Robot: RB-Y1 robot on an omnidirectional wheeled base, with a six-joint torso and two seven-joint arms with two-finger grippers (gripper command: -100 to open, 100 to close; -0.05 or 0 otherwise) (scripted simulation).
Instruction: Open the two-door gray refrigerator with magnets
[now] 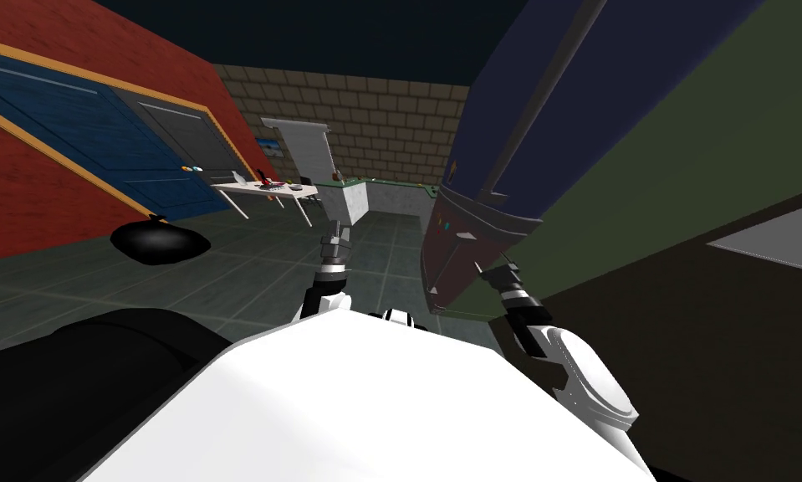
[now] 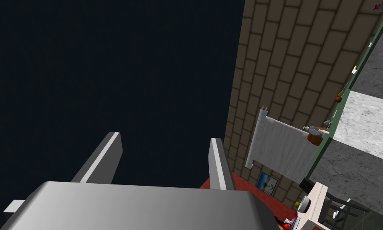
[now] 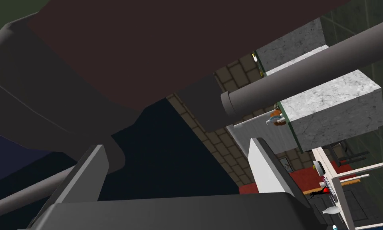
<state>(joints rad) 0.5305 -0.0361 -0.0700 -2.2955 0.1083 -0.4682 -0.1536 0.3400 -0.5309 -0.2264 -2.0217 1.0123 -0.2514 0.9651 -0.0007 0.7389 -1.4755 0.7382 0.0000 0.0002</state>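
The refrigerator [image 1: 541, 109], dark blue and grey with small coloured magnets [image 1: 446, 223], rises through the upper right of the head view. The right end effector [image 1: 484, 269], fingers apart, sits at its lower end, near a grey bar handle [image 3: 306, 72]. The left end effector [image 1: 337, 228], likewise open, holds nothing at centre frame.

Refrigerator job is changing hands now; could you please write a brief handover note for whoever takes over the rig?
Left gripper: open, held out ahead, away from the refrigerator.
Right gripper: open, close to the refrigerator's grey handle, gripping nothing.
The refrigerator stands at my right, magnets on its front.
Done: the approach.
Left: close on the handle and pull the refrigerator open.
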